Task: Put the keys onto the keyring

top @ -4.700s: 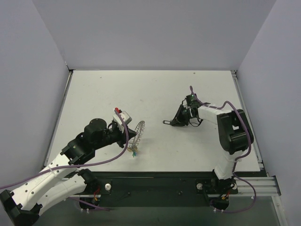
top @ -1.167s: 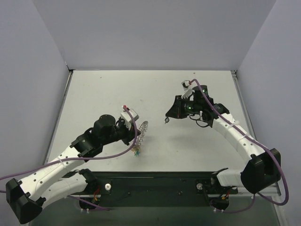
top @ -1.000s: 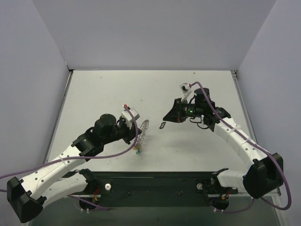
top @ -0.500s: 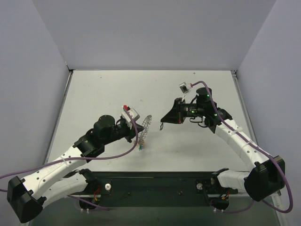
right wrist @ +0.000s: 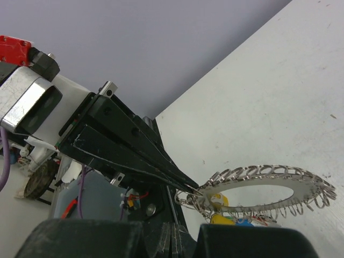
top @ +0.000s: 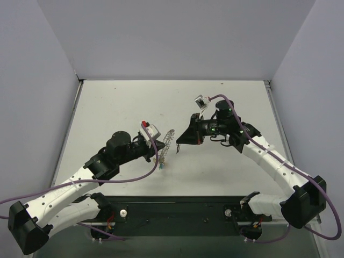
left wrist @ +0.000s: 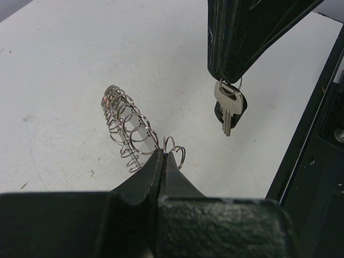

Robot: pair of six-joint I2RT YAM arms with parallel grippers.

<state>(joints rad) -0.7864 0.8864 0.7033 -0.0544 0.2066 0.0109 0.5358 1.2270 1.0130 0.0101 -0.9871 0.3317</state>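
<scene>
While my left gripper (left wrist: 163, 156) clamps the keyring (left wrist: 126, 126) by its rim above the middle of the tabletop (top: 107, 107), presenting its coils, my right gripper (left wrist: 228, 75) pinches the silver key (left wrist: 228, 113) by its loop, dangling just beside the ring for threading.

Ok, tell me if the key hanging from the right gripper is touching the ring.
Apart. In the left wrist view the key hangs from the right gripper, with bare table showing between it and the ring.
</scene>
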